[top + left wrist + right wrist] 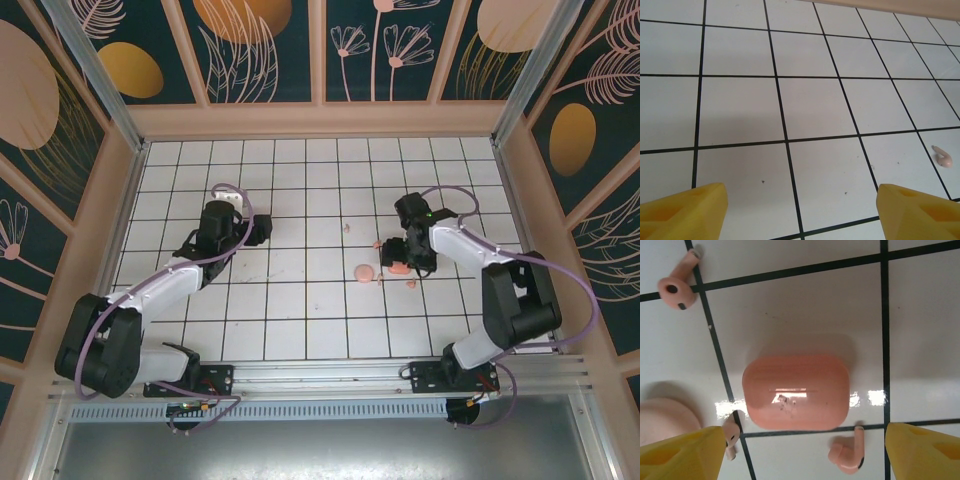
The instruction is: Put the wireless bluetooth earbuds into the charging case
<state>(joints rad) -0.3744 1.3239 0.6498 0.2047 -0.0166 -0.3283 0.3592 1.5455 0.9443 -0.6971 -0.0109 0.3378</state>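
Right gripper (pixel 801 452) hangs over the charging case (pixel 796 390), jaws spread wide, a yellow finger on either side of it. Nothing held, no contact that I can see. Reads like a line-up to take or pin the case by its short ends.

Case lies flat on the bench (pixel 790 305), lid shut as far as I can tell, so it likely needs opening before anything goes in. It's a salmon rounded rectangle in glossy moulded plastic with a glare streak on top. Probably slippery on the smooth tile.

Earbuds (pixel 847 456) lie loose on the bench round it: one just beside the case edge, one half behind a fingertip, one further off across a grout line. Pale pink, bulb plus short stem, dark port.

Pale round disc (pixel 662 420) sits left of the case.

Left gripper (pixel 802 215) also spread and empty, over bare tile, with a lone earbud (pixel 943 157) off to its right.
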